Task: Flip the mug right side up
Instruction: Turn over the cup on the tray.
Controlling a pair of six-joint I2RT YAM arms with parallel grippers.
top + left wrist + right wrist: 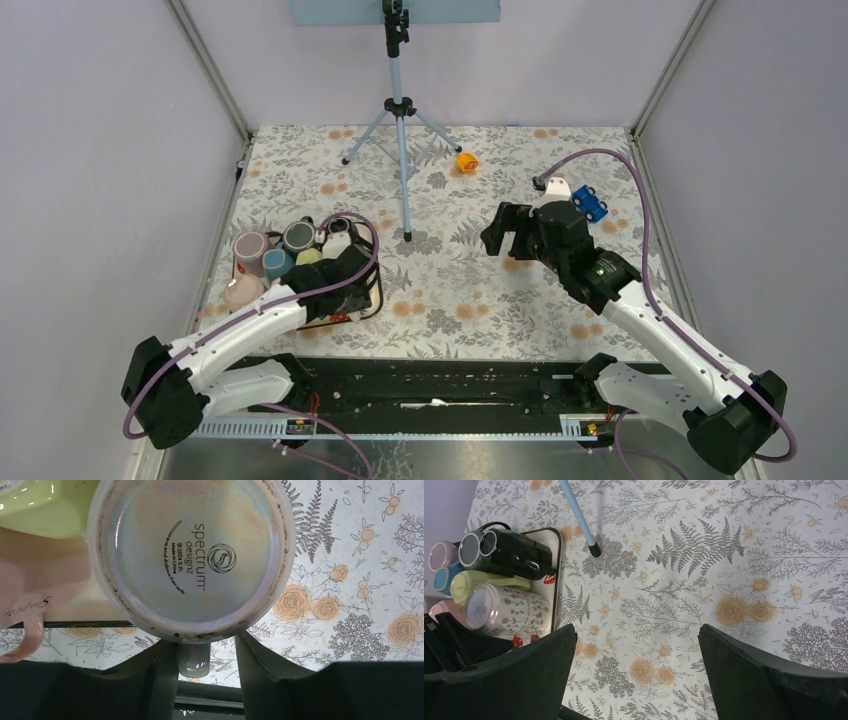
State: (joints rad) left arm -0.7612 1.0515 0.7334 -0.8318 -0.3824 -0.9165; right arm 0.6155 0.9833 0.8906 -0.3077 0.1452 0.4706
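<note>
- Left claw (202,647), left wrist view: fingers apart, flanking the handle (194,662) of the mug (192,555), with a gap showing on one side. Mug upside down, printed base uppermost, beside pink mug (30,580).
- Right wrist view: right claw (636,635) spread wide, holding nothing, above floral bench (724,555).
- Top external view: left claw at bench's left side, right claw well apart on the right; tripod (398,130) at rear.

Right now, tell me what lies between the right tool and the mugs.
Only the tripod leg stands there, on otherwise bare cloth; the top view shows it.
</note>
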